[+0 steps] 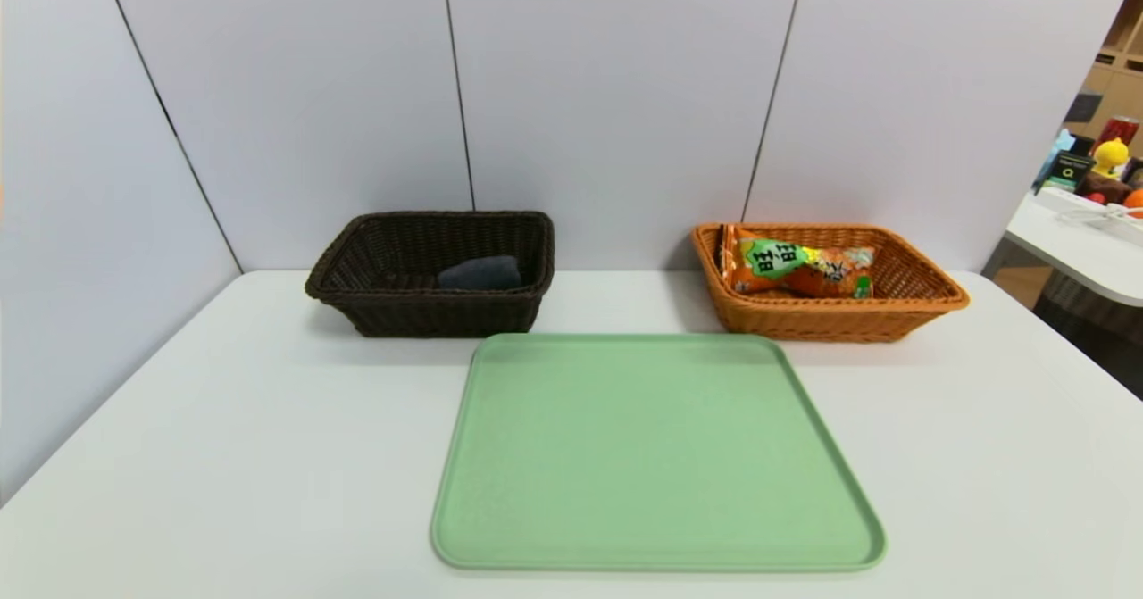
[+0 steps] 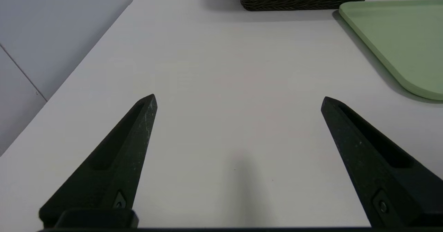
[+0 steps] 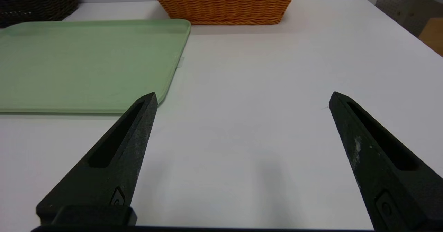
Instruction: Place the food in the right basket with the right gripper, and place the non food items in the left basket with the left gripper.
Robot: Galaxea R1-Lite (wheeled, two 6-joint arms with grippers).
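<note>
Snack bag (image 1: 804, 269) in orange-tan basket (image 1: 929, 304), grey cloth (image 1: 480, 273) in dark basket (image 1: 357, 300).
Left gripper (image 2: 238, 100) and right gripper (image 3: 242, 97) over worktop (image 1: 223, 420), fingers spread wide, nothing held.

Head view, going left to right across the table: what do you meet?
Dark brown basket holding a grey cloth → green tray → orange basket holding the snack bag.

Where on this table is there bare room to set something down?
The green tray lies bare. Bare tabletop flanks it on both sides. Crowded: the dark basket holds a grey cloth, the orange basket a snack bag.
</note>
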